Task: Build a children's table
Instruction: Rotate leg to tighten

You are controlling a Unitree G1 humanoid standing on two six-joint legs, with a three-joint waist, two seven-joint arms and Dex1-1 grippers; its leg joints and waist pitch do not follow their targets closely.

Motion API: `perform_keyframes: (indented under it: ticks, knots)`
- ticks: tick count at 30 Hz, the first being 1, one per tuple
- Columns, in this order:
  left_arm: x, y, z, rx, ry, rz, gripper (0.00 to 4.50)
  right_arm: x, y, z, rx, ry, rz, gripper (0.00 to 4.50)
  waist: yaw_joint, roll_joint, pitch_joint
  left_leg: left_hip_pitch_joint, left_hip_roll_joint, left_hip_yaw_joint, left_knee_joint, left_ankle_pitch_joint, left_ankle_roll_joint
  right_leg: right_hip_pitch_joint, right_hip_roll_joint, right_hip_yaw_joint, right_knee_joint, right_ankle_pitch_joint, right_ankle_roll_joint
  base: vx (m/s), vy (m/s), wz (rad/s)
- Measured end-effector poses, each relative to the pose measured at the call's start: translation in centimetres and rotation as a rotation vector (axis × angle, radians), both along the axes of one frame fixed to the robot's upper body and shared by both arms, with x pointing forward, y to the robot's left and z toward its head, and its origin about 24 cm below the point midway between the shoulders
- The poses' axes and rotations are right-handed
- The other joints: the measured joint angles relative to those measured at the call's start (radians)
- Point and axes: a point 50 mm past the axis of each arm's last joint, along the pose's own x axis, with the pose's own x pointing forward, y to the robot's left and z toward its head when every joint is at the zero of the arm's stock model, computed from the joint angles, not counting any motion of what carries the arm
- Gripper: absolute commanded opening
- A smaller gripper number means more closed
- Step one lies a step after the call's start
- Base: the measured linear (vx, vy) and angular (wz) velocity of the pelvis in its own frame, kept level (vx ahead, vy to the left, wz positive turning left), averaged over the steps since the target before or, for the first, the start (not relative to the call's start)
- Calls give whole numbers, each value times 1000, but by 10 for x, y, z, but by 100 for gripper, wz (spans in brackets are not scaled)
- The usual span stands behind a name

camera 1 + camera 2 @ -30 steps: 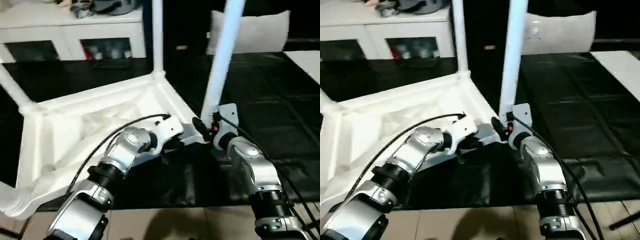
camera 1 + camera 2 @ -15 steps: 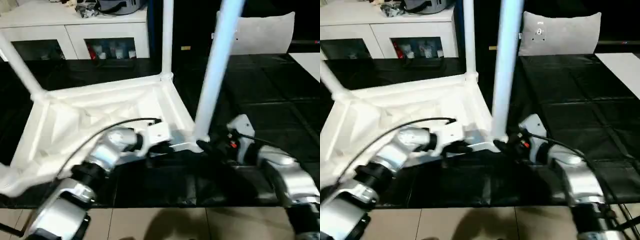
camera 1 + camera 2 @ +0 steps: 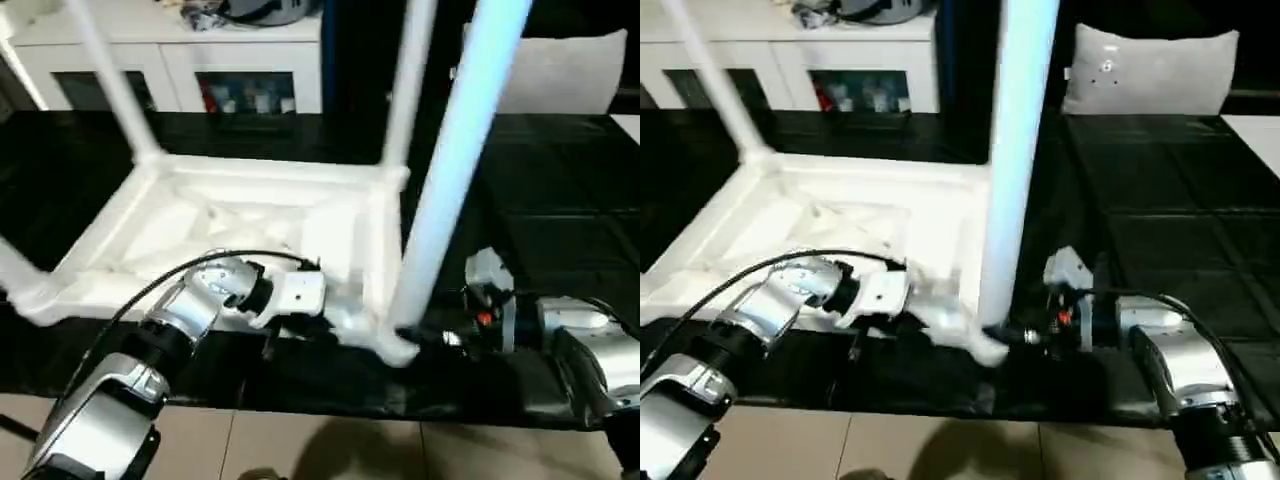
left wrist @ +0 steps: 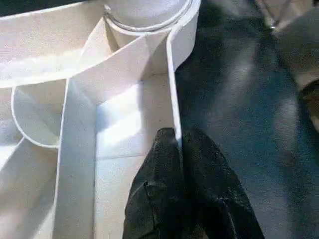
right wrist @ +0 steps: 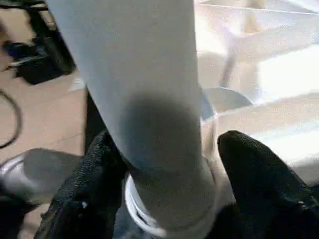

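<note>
The children's table lies upside down on the black work surface: a white ribbed tabletop [image 3: 250,215] with white legs standing up from its corners. The near right leg [image 3: 450,180] rises from the front right corner socket [image 5: 219,99]. My right gripper [image 3: 425,338] reaches in from the right and straddles this leg's base [image 5: 169,139], open, with one finger [image 5: 99,184] against the tube and the other [image 5: 259,184] a little off it. My left gripper [image 3: 300,335] is shut on the tabletop's thin front rim wall [image 4: 174,114], just left of that corner.
More legs stand at the far right corner [image 3: 405,90], the far left corner [image 3: 105,80] and the near left corner [image 3: 15,270]. A white cabinet [image 3: 200,60] and a grey cushion [image 3: 570,70] stand behind. The work surface's front edge [image 3: 300,415] drops to a tiled floor.
The whole view has shifted. My right forearm has dropped low and now reaches the leg's base from the right. The tabletop looks turned more square to me. The left gripper stays pinched on the rim.
</note>
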Motion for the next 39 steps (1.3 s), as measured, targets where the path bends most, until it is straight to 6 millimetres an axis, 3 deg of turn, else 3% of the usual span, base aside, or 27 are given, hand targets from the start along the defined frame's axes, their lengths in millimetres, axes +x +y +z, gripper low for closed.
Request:
perform_keyframes:
  ticks: [10,18,20,23,28,29,32,35,36,39]
  knots:
    - [-4,2,-1,-3,21,-31,0,-7,5,-2,27,47,59,210,1,-1,0,0,0,1,0,0,0,0,0,0,0,0,0,0,0,0]
    - [-4,3,-3,-17,52,16,0,-7,13,-4,26,28,14,205,-2,0,-1,0,0,1,-1,0,-1,2,0,0,0,0,0,0,0,0]
    - [0,6,-3,-15,66,105,0,-2,18,-5,15,-6,-78,204,-15,-1,-1,2,0,1,-1,-1,-6,3,0,0,0,0,0,0,0,0]
    - [6,9,-4,-21,83,250,0,8,29,-8,21,-23,-251,199,-50,-1,-1,2,0,1,0,0,-9,3,0,0,-1,0,0,0,0,0]
    - [14,-4,-5,-65,70,435,0,34,40,-6,-19,-43,-531,198,-110,-3,0,1,1,1,1,1,-9,4,0,-3,-8,1,2,0,0,0]
    - [16,-9,-6,-76,61,483,0,40,43,-6,-19,-44,-602,198,-115,-3,0,1,1,1,1,1,-9,4,0,-3,-8,1,2,0,0,0]
    - [22,-25,-5,-96,33,609,0,56,50,-5,-35,-62,-788,198,-124,-4,1,1,1,0,1,1,-9,3,0,-3,-8,1,2,0,0,0]
    - [22,-37,-4,-117,34,650,0,60,48,-5,-39,-89,-852,198,-120,-4,1,0,0,0,1,-1,-6,3,0,-2,-8,1,2,0,0,0]
    - [22,-38,-4,-120,33,652,0,60,48,-5,-36,-91,-854,251,-117,-4,1,-1,0,0,0,-1,-4,3,0,-2,-8,2,2,0,0,0]
    - [21,-42,-2,-122,22,629,0,59,47,-5,-31,-100,-840,284,-104,-1,0,-3,0,0,-2,-2,-1,0,0,-2,-5,2,1,0,0,0]
